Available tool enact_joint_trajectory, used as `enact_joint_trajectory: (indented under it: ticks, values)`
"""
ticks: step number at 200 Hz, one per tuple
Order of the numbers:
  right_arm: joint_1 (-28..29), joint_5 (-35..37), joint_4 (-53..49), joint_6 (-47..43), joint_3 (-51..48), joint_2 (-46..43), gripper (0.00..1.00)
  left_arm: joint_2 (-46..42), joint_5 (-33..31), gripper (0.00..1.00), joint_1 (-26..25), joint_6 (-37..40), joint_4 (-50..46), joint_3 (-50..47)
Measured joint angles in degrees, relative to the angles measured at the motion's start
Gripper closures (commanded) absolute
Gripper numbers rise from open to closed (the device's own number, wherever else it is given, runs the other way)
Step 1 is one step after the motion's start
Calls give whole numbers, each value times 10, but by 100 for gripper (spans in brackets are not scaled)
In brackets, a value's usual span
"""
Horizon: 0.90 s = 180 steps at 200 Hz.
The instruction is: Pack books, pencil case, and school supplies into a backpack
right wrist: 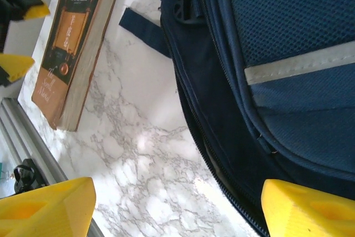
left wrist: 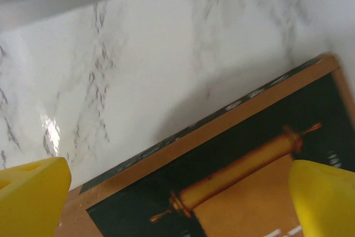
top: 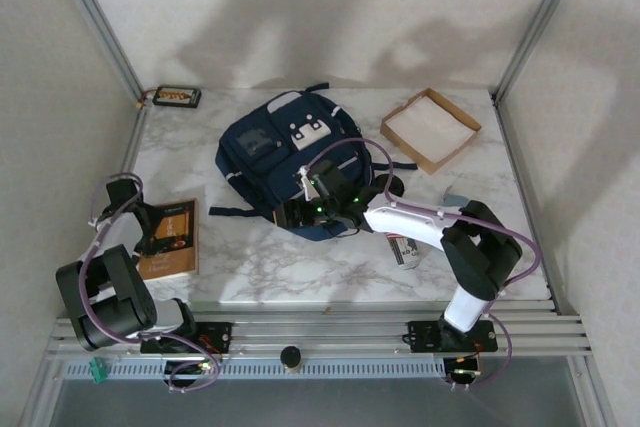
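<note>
Nearest you on the left, your left gripper [top: 148, 225] hangs just over the brown paperback book [top: 172, 239], which lies flat on the white marble-patterned table [top: 280, 267] near its front-left edge. In the left wrist view, its yellow fingers [left wrist: 30, 192] stand wide apart with nothing between them. The book's dark cover with a golden scroll [left wrist: 249, 181] lies below them on the marble [left wrist: 138, 54]. To the right, a small white item with a red marking [top: 405, 252] lies on the table, partly hidden under your right arm. Further in, your right gripper [top: 295, 214] sits at the near edge of the large navy blue fabric backpack [top: 285, 152], which lies at the middle of the table. In the right wrist view, its yellow fingers [right wrist: 47, 206] are spread wide and hold nothing. The backpack's zipped side and pale stripe [right wrist: 299, 65] are close on the right of that view. The book [right wrist: 72, 48] is well apart on the left. At the far side, a shallow cardboard tray [top: 458, 149] sits right of the backpack. A small flat dark case [top: 178, 96] lies in the far-left corner.
</note>
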Motion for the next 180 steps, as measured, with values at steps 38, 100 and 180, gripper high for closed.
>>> enact_joint_trajectory:
  ticks: [38,100,180]
  values:
    - [-18,0,-10,-7,5,0,17,5,12,1,-1,7,15,-23]
    - [-26,9,-31,-13,40,21,13,-59,12,1,-78,-31,43,-78]
    - [46,-9,-22,28,209,196,17,-150,75,1,-188,-96,15,-120]
